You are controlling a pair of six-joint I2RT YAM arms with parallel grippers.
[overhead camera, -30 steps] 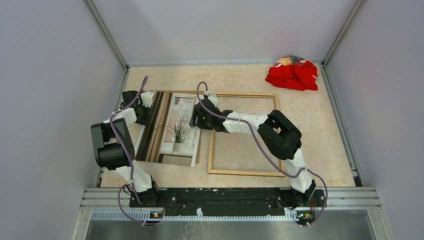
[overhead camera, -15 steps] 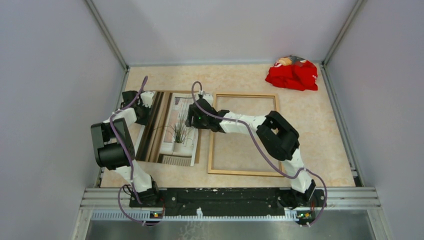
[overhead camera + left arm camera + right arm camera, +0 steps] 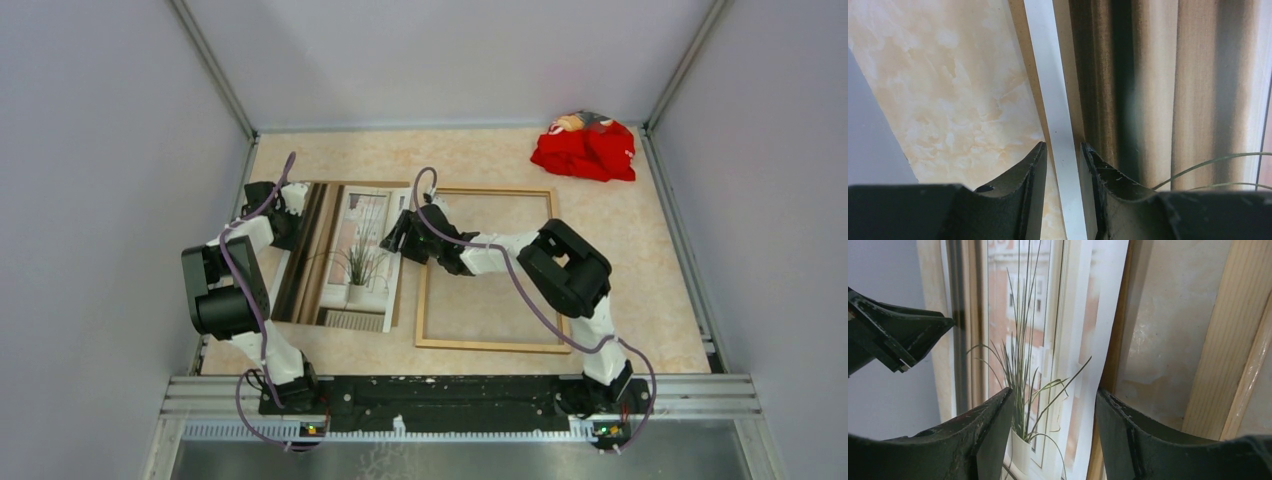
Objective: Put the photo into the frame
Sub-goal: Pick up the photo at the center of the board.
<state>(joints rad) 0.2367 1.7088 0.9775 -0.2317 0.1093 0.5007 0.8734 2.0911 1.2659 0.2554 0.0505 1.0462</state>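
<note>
- Marbled beige tabletop [image 3: 650, 260] inside grey walls carries everything; a red cloth [image 3: 585, 150] lies bunched in the far right corner, well away from the work
- The photo [image 3: 345, 250] lies picture side up on the left half of the table, resting on a brown backing board [image 3: 1110, 370] whose edge shows along the photo's right side
- The frame [image 3: 490, 345] lies flat and empty to the photo's right, pale wood upward, with bare table showing inside it
- Both have their long axes running away from the robot, roughly parallel, and a narrow strip of table separates the board's edge from the frame's left rail
- So the photo must travel sideways to the right, with little or no turning
- The left gripper [image 3: 283, 222] sits at the photo's far left edge; in its wrist view the fingers [image 3: 1035, 167] are drawn in on either side of the white border but do not yet pinch it
- The right gripper [image 3: 398, 235] hovers over the photo's right edge with jaws spread wide and nothing held; the white border runs up between its fingers [image 3: 998, 415]
- The right arm is the nearer one to the frame, reaching in across its left rail
- Judged from this, the right claw needs to come down and close on that right edge, so both arms can carry the sheet over the rail
</note>
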